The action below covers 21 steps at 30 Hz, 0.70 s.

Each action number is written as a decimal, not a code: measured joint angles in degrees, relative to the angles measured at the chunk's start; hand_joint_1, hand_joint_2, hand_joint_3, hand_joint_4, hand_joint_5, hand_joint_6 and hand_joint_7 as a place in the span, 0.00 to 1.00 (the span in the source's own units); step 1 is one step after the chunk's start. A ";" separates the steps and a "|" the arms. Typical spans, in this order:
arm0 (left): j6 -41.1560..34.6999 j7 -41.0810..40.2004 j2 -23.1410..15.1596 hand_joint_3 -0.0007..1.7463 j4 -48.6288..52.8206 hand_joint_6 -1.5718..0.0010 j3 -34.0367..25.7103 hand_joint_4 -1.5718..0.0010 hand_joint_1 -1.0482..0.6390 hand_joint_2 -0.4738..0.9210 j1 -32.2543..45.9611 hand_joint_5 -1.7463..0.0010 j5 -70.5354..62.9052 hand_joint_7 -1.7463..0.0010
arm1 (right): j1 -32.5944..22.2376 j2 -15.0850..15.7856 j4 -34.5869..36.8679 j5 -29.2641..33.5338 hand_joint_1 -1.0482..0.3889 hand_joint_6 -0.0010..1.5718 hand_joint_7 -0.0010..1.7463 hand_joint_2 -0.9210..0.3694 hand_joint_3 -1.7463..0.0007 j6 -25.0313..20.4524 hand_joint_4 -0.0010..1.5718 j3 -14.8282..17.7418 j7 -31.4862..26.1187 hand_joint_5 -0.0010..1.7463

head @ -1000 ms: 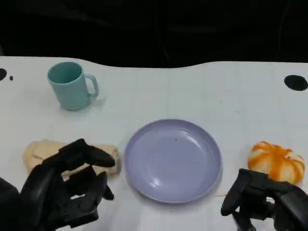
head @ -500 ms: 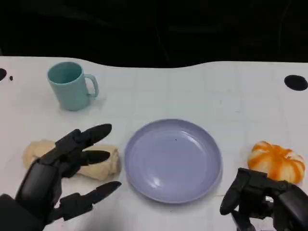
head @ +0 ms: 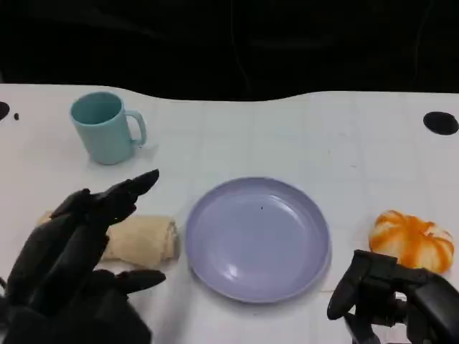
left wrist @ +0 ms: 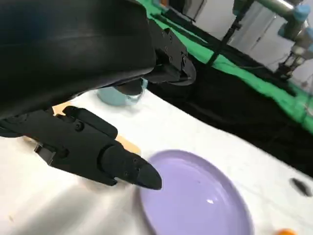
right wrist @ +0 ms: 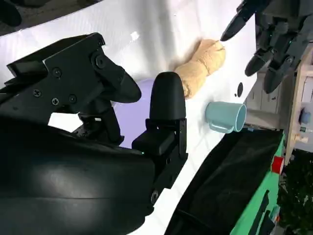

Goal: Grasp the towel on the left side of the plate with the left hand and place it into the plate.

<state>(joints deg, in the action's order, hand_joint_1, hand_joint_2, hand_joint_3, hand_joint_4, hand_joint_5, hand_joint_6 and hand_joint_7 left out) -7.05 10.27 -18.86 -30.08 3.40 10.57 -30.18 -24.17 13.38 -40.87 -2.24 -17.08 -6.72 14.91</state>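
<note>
I am seeing the towel [head: 142,241] just left of the plate [head: 301,215] showing as soft, nubbly beige cloth, matt and slightly fuzzy. The plate is looking like smooth lilac plastic or glazed ware, I cannot tell which, with a faint sheen catching the light. The mug [head: 106,127], beyond the plate to its left, is reading as smooth, matt teal. The table [head: 287,136] under the plate is appearing white and matt, faintly gridded. My left hand [head: 68,265] and right hand [head: 394,301] are showing smooth black plastic shells, dully glossy. The pumpkin [head: 412,240] right of the plate is looking glossy orange and white.
</note>
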 measured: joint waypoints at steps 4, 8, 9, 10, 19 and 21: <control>-1.44 2.67 -3.53 0.00 1.83 0.82 1.99 0.98 0.38 0.94 -3.63 0.67 -6.58 0.99 | -0.06 0.00 -0.06 0.01 0.69 0.41 0.82 0.25 0.39 -0.05 0.46 0.04 0.02 1.00; -2.73 5.40 -6.85 0.00 5.82 0.80 4.34 0.92 0.37 0.92 -6.91 0.72 -12.91 0.99 | -0.20 0.03 -0.19 -0.06 0.69 0.40 0.82 0.25 0.39 -0.21 0.46 0.14 0.08 1.00; -2.78 5.56 -7.33 0.00 6.92 0.79 5.03 0.90 0.36 0.93 -7.63 0.74 -14.41 0.99 | -0.24 0.04 -0.19 -0.08 0.69 0.40 0.82 0.24 0.39 -0.27 0.46 0.15 0.09 1.00; -2.80 5.76 -7.76 0.00 7.94 0.78 5.71 0.87 0.36 0.93 -8.28 0.77 -15.89 0.99 | -0.29 0.04 -0.23 -0.10 0.69 0.40 0.82 0.24 0.39 -0.34 0.46 0.16 0.13 1.00; -3.20 6.61 -9.07 0.00 19.73 0.75 11.36 0.75 0.36 0.91 -14.94 0.92 -24.18 1.00 | -0.50 0.08 -0.47 -0.11 0.69 0.40 0.82 0.24 0.40 -0.52 0.46 0.16 0.16 1.00; -3.45 6.61 -8.95 0.00 22.76 0.75 12.42 0.74 0.36 0.90 -16.63 0.93 -25.10 1.00 | -0.64 0.05 -0.57 -0.14 0.68 0.40 0.82 0.24 0.40 -0.53 0.46 0.18 0.13 1.00</control>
<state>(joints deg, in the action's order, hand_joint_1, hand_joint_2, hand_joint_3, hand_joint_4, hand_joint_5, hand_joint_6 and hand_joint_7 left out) -10.50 16.88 -27.81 -7.32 15.82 -6.06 -55.27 -24.80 13.43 -41.43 -2.38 -17.61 -6.54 15.04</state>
